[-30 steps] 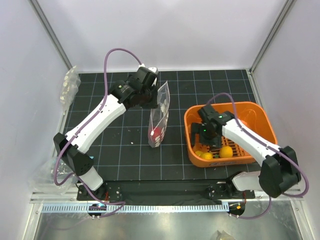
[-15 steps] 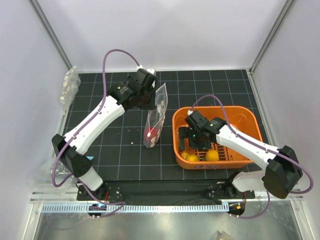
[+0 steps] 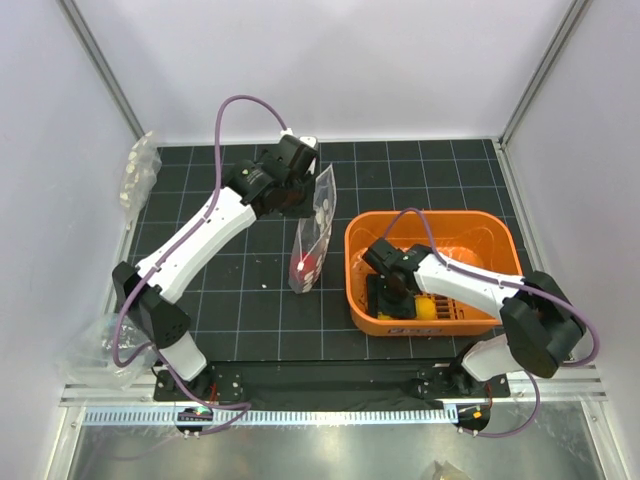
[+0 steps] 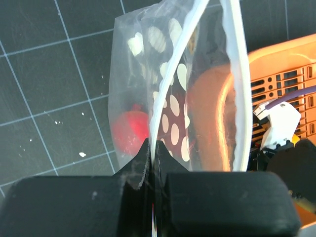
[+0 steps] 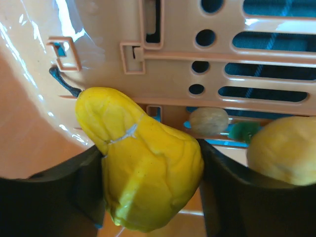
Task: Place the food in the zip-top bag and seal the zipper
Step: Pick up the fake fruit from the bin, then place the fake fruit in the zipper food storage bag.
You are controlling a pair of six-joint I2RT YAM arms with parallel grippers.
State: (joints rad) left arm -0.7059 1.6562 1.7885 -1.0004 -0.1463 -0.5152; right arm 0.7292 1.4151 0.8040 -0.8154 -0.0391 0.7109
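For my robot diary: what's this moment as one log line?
left claw: shut on clear white-dotted plastic bag | right claw: shut on lumpy yellow toy fruit

No text, brand, number or sign can be read in any of the views. On the zip-top bag (image 4: 173, 113) only a print of white round dots is seen, with no lettering. A small dark mark is seen on the near outer wall of the orange basket (image 3: 450, 325), but it is too small to be made out.
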